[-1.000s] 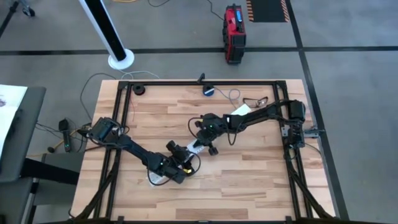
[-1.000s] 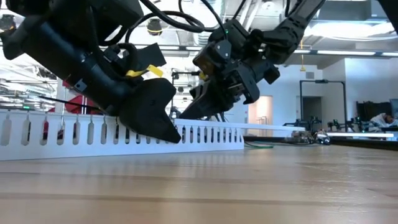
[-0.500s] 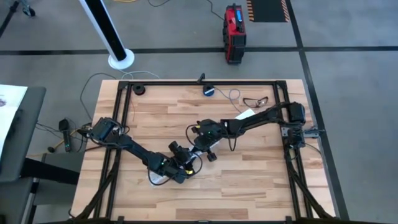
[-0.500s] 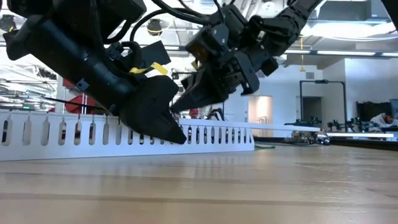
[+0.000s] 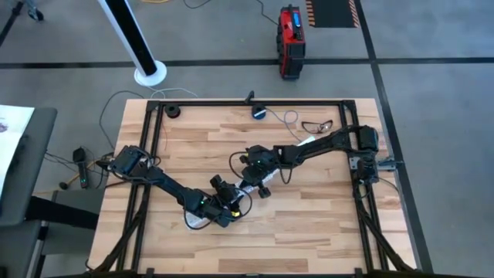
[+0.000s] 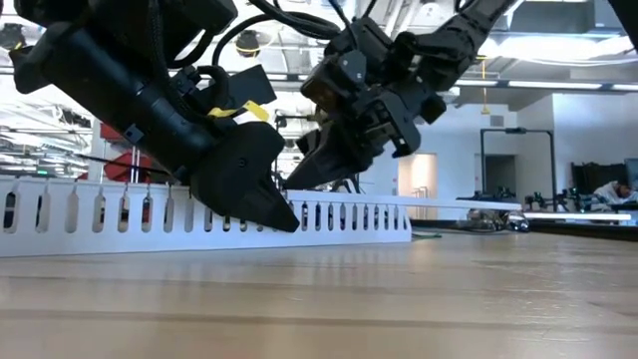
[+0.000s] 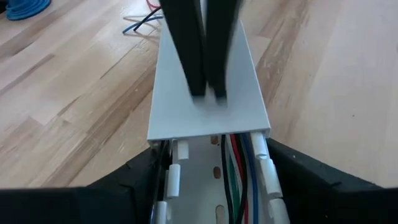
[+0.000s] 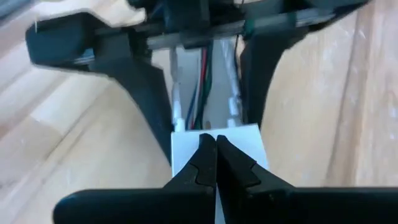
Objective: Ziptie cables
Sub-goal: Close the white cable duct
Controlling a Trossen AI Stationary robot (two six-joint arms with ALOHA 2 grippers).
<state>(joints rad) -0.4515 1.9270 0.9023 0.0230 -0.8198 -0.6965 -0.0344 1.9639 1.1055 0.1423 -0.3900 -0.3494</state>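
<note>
Rightward has shifted the slotted duct [image 6: 199, 214]; wrist views show left fingers [image 7: 143, 180] straddling it, right fingers [image 8: 214, 165] together.

Surface [image 5: 309, 208]: pale wood planks, light and tan stripes, black frame around it. White slotted duct [image 6: 150, 214] with a regular row of dark vertical slots; plain white lid [image 7: 208, 106] over it. Cables [image 7: 239, 180] in the duct: red, green, black, blue, white. Both arms black; left gripper [image 6: 284, 214] black with a yellow tag [image 6: 249, 112] above it. Right gripper [image 8: 216, 155] black. Floor [image 5: 432, 93] grey with black lines. Red and black case [image 5: 291, 38] on the floor. White pole base [image 5: 150, 75]. Small blue-black round device [image 5: 259, 113].
</note>
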